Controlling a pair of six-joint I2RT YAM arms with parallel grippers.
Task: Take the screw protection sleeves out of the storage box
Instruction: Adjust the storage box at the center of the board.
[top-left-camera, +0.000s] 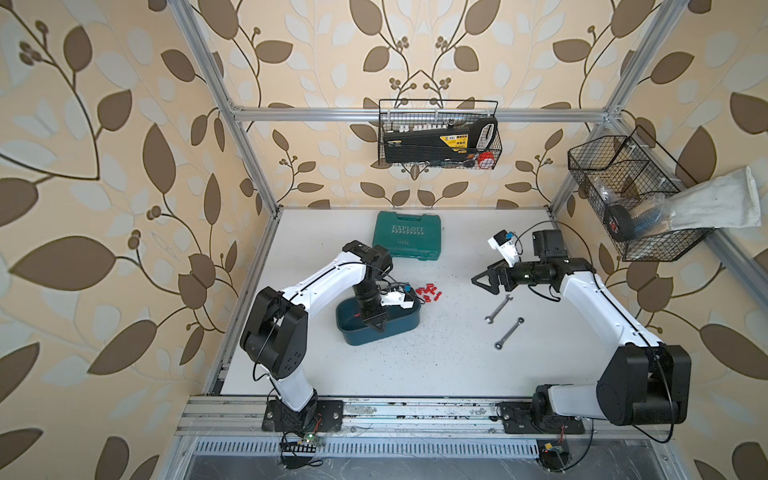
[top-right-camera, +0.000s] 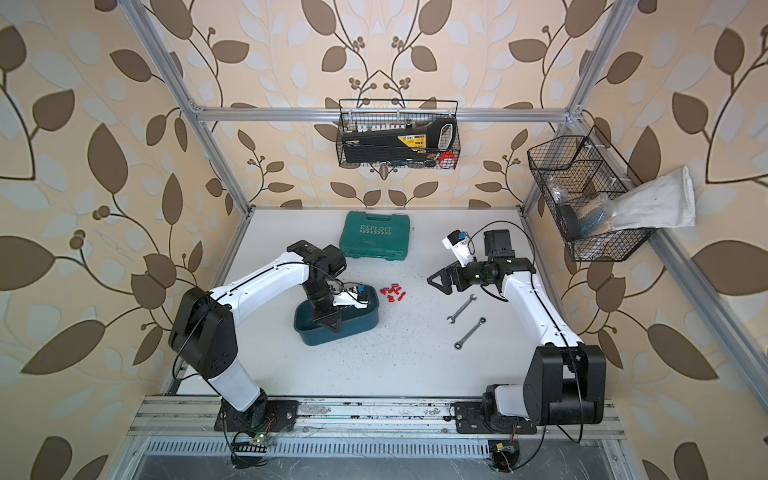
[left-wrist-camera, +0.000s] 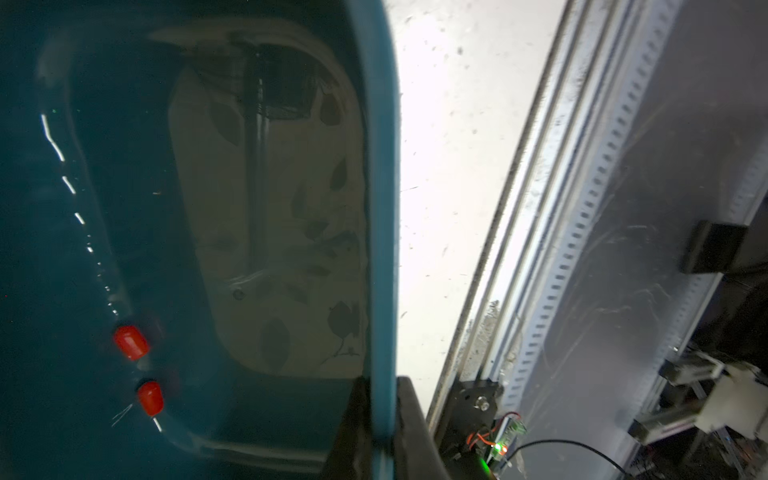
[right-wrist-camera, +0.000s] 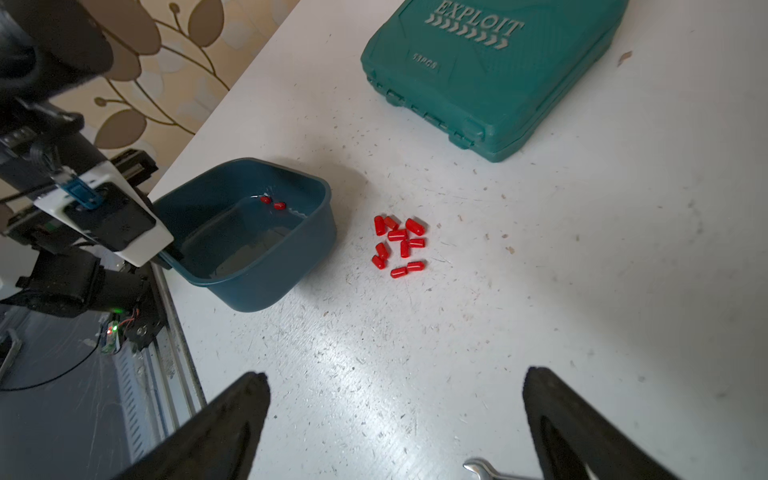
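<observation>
The left arm (top-left-camera: 324, 274) reaches from the lower left of the frame up over the middle in both top views, then bends at the wrist and points steeply down into the box (top-left-camera: 399, 330). The left jaws are clenched on the box's near wall, one dark finger (left-wrist-camera: 353, 428) inside and the other outside, with the teal wall (left-wrist-camera: 382, 166) pinched between them. The right arm (top-left-camera: 590, 303) rises from the lower right, and its forearm lies almost level, pointing toward the centre of the frame. The right jaws are released, spread wide above the surface (top-left-camera: 415, 365), and hold nothing.

The box is a shallow, dark teal tray with rounded corners and no lid, standing on the surface just left of the frame's centre (top-right-camera: 357, 328). Its glossy floor mirrors the leaf wallpaper. Two small bright red sleeves (left-wrist-camera: 131, 343) lie inside, side by side but apart, where the floor curves up into a wall (right-wrist-camera: 272, 202). About ten more sleeves (top-left-camera: 428, 292) lie in a loose cluster on the surface, just right of the box's upper right corner and clear of it; some touch one another (right-wrist-camera: 399, 245).

A green case (top-left-camera: 407, 235) lies above the box in the frame, and two wrenches (top-left-camera: 498, 309) lie right of centre.
</observation>
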